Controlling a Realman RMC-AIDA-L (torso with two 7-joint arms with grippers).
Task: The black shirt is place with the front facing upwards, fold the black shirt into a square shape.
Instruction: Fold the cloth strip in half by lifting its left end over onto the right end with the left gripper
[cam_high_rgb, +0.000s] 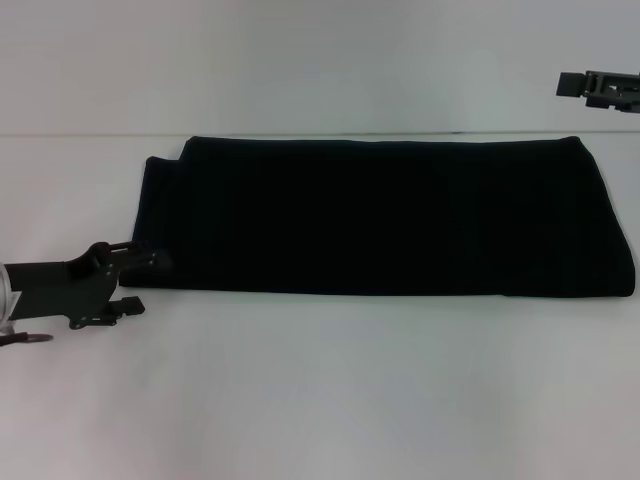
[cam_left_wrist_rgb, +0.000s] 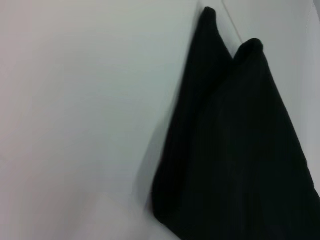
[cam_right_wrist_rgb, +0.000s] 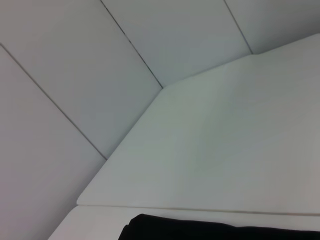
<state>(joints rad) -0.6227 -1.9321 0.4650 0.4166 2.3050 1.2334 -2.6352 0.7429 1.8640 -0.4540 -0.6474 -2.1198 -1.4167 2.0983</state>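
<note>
The black shirt (cam_high_rgb: 390, 215) lay as a long, smooth, matte band; left gripper (cam_high_rgb: 135, 275) gaped open at its near-left corner, right gripper (cam_high_rgb: 562, 84) beyond its far-right corner, grip unreadable.

- A white bench (cam_high_rgb: 320, 390) fills the near part of the head view, plain and matte
- Its far edge runs straight across as a thin line, with a pale wall (cam_high_rgb: 300, 60) behind it
- In the right wrist view the wall (cam_right_wrist_rgb: 75, 75) is made of large light panels split by thin dark seams
- Light is soft and even, shadows faint
</note>
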